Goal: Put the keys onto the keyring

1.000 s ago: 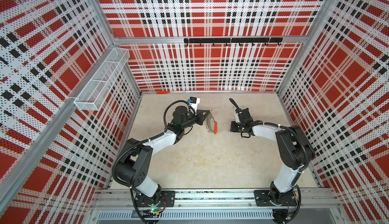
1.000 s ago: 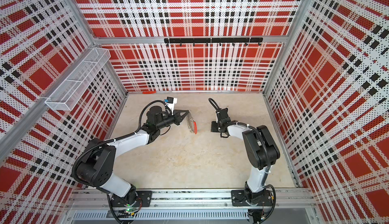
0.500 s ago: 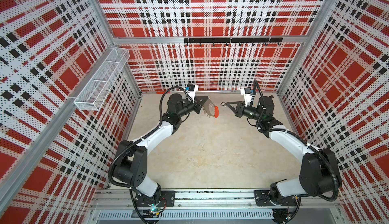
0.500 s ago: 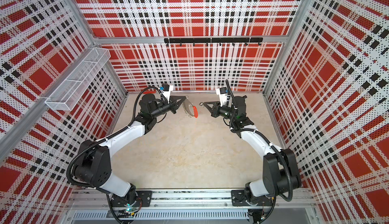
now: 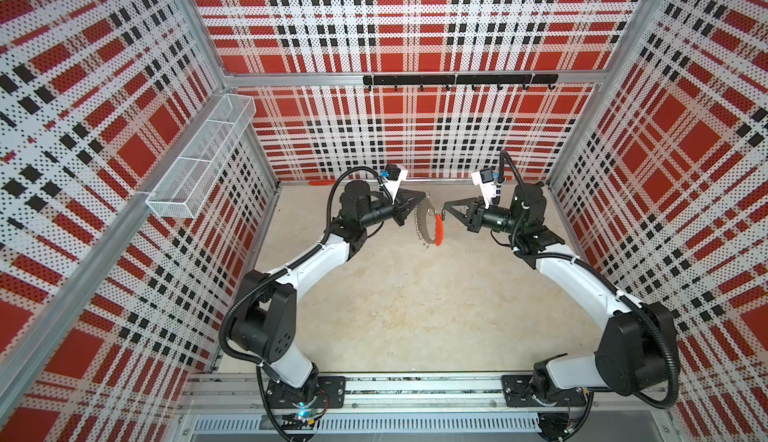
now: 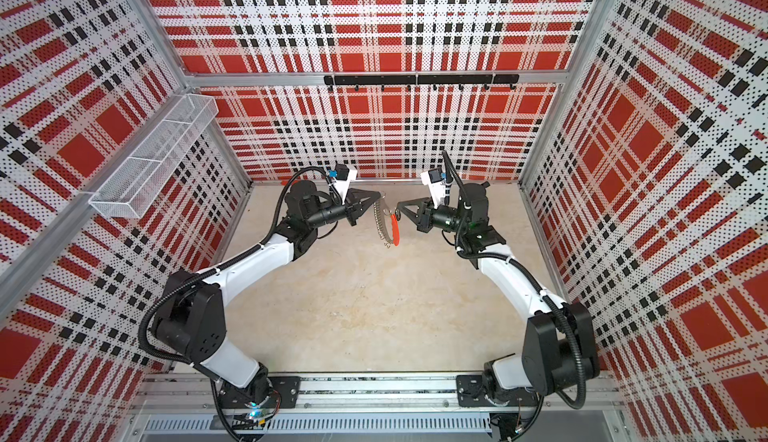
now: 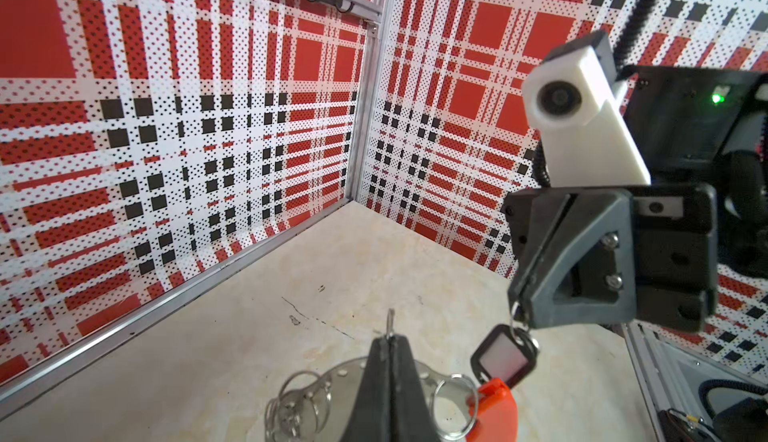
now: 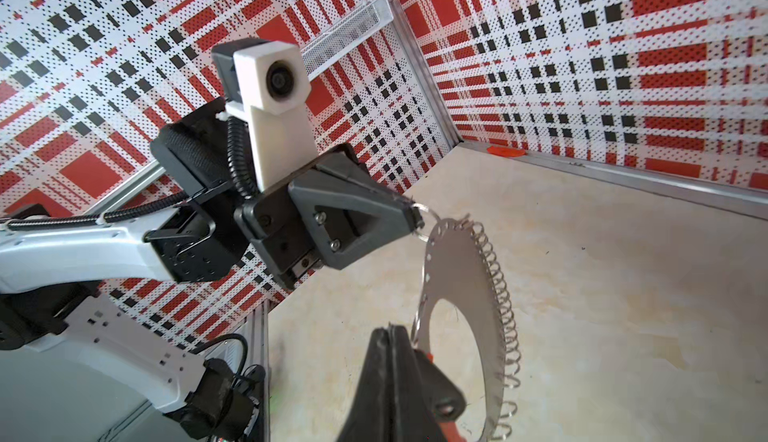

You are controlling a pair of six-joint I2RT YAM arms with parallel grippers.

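Note:
The keyring (image 5: 426, 226) is a thin silver crescent with a red-orange plastic segment (image 5: 439, 233) and several small split rings (image 8: 500, 290). It hangs in the air near the back wall. My left gripper (image 5: 424, 203) is shut on a split ring at its top, as the right wrist view shows (image 8: 417, 216). My right gripper (image 5: 445, 211) faces it from the right and is shut on the keys. The black-framed tag (image 7: 502, 359) dangles under the right fingertips (image 7: 524, 315), just above the red-orange segment (image 7: 496, 413). The key's metal is mostly hidden between the fingers.
A lone red-orange strip (image 5: 322, 182) lies at the foot of the back wall. A white wire basket (image 5: 203, 161) hangs on the left wall and a black hook rail (image 5: 459, 80) on the back wall. Beige floor (image 5: 399, 307) lies below both grippers.
The right gripper rose from the floor with the keys and swung to face the left gripper. The left lifted the keyring higher and further back. The two tips have closed in on each other.

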